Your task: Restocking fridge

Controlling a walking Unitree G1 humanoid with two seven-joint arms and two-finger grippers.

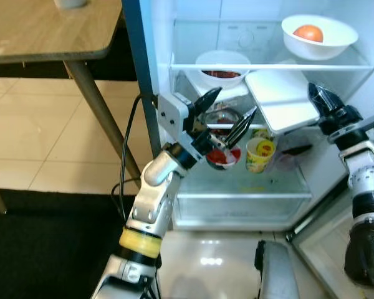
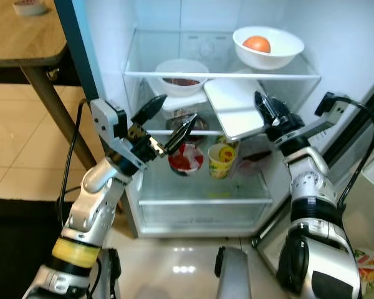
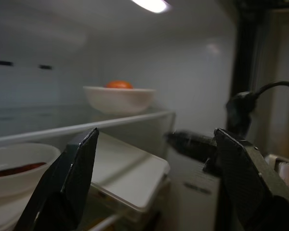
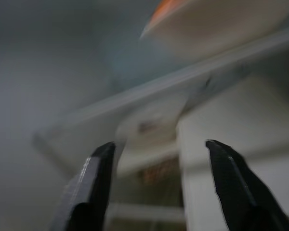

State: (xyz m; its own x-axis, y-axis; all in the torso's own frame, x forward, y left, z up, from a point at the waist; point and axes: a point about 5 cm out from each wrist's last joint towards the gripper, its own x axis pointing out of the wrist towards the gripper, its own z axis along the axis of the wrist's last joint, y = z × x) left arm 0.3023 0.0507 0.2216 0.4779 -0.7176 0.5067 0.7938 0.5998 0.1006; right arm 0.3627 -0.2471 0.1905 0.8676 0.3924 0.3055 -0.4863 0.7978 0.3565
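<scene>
While my left gripper (image 1: 227, 119) hangs in front of the open fridge (image 2: 112, 50), fingers spread wide and holding nothing, my right gripper (image 2: 266, 111) sits at the edge of the white tray (image 2: 234, 106), which tilts between the shelves. Its fingers look parted in the wrist view, touching nothing I can be sure of. I count two white bowls: one with an orange fruit (image 1: 308, 33) on the top glass shelf (image 1: 268, 65), one with dark red contents (image 1: 222, 67) lower (slightly behind the tray). Two cups stand below, red (image 2: 186, 159) and yellow (image 2: 220, 161), side by side. One wooden table (image 1: 43, 31) stands on my left.
</scene>
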